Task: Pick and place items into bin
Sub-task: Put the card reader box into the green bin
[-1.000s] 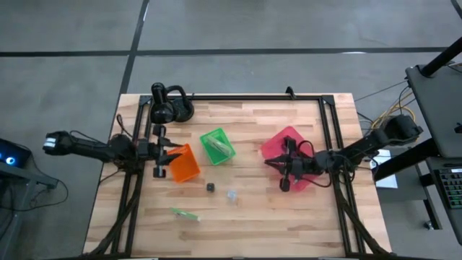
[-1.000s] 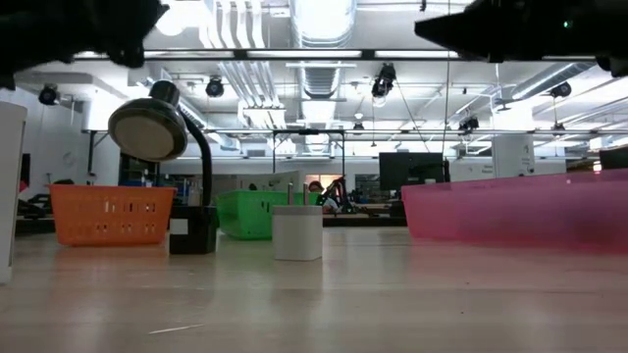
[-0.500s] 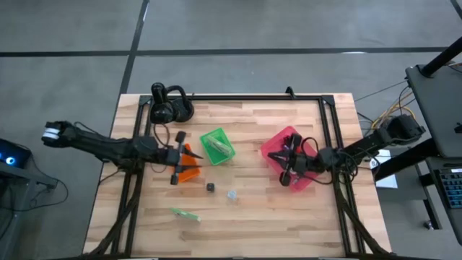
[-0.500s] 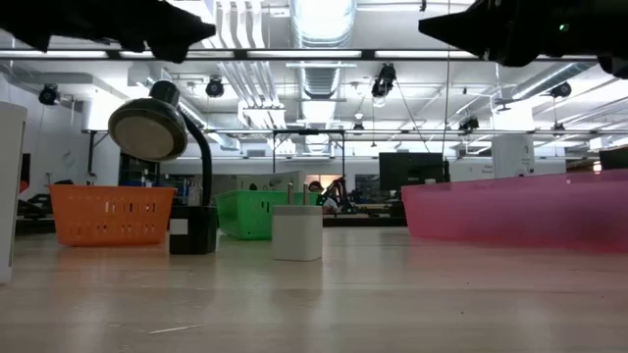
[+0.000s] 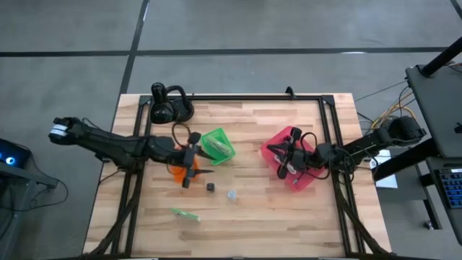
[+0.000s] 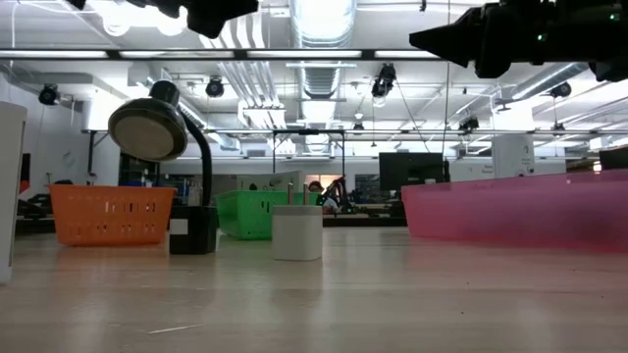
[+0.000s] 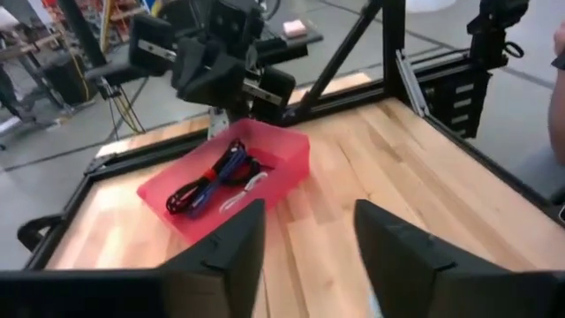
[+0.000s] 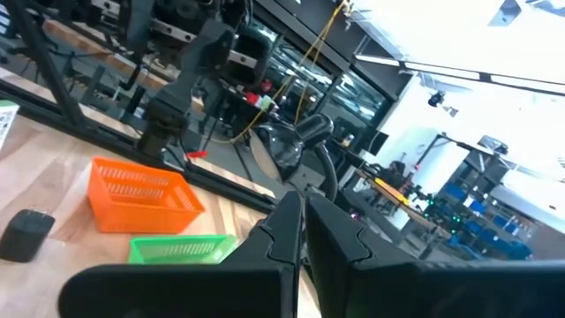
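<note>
Orange bin (image 5: pixel 173 172) half hidden under left tool (image 5: pixel 192 162).

Orange bin (image 5: pixel 175 167): largely covered by left gripper (image 5: pixel 189 165) in high view. Red bin (image 5: pixel 292 160): centre hidden beneath right gripper (image 5: pixel 283 159); contents unreadable there. Clear bit (image 5: pixel 232 195) and black cube (image 5: pixel 210 187): too small to identify. Green strip (image 5: pixel 185 213): detail unresolved. Low view: both arms cut by upper edge, dark silhouettes only. Desk lamp (image 8: pixel 296 150) partly behind right gripper's fingers (image 8: pixel 340 238) in right wrist view.
</note>
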Controlling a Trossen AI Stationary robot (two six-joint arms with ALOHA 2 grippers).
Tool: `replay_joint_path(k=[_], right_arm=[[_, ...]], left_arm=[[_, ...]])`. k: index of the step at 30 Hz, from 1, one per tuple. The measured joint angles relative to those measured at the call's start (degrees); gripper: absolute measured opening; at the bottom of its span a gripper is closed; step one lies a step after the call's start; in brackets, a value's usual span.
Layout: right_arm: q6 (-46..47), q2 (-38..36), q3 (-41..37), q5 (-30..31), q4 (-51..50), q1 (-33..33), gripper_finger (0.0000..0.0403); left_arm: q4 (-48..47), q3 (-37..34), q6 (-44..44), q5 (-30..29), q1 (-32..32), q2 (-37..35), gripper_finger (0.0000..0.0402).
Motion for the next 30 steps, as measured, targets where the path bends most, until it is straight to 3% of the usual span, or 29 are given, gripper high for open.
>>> replay_joint_path(k=[3,7,11,22,30], right_arm=[[0.43,0.0,0.0,-0.03,-0.03,-0.45,0.0009],[0.93,0.0,-0.03,-0.01,-0.07,-0.93,0.0009],[1.11,0.0,-0.04,-0.01,-0.15,-1.23,0.0009],[1.42,0.0,-0.04,-0.01,-0.42,-1.47,0.0009],[1.55,0.07,-0.07,-0.01,-0.45,-1.58,0.0009]], left_arm=[[-3.41,2.68,-4.5,0.06,-0.07,2.65,0.0206],[-15.62,7.58,-19.16,2.08,-0.04,6.59,0.0239],[-25.29,11.9,-26.88,6.02,-1.03,10.66,0.0244],[-50.11,23.41,-46.47,7.61,-8.58,23.69,0.0244],[-60.87,31.79,-54.48,7.45,-15.74,31.22,0.0244]])
